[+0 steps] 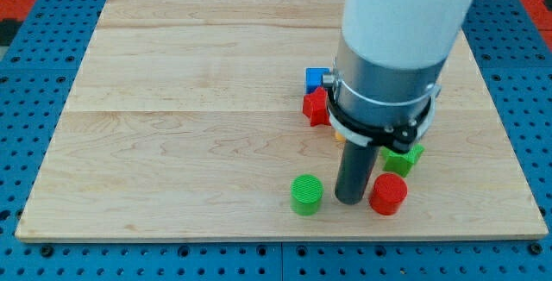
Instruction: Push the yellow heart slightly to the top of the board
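The yellow heart shows only in part; the arm's body [397, 48] covers the board behind it. My tip [349, 200] rests on the board between a green cylinder [306, 194] on its left and a red cylinder [388, 193] on its right. A green block [403, 158] sits just above the red cylinder, partly hidden by the arm. A red block [316, 107] and a blue cube [316, 79] lie above the tip at the arm's left edge. A small yellow-orange sliver of the heart shows beside the rod under the red block; its shape cannot be made out.
The wooden board [172, 126] lies on a blue pegboard table [34, 91]. The board's bottom edge runs a little below the cylinders.
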Available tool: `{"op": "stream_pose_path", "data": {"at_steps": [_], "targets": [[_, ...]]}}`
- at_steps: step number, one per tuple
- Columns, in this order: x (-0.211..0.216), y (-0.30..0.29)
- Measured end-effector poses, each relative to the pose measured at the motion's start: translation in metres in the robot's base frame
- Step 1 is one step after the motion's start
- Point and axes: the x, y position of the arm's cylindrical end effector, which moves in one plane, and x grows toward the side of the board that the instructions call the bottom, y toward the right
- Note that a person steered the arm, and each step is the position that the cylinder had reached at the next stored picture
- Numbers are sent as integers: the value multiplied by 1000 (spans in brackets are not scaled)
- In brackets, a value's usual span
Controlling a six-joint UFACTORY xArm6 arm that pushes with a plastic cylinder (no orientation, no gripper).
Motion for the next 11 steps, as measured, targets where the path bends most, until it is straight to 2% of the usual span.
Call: {"op": "stream_pose_path", "data": {"at_steps": [2, 3, 5, 7, 11], "targets": [[-3, 27], [-13, -28], [-73, -14], [-94, 9], [-182, 15]]}}
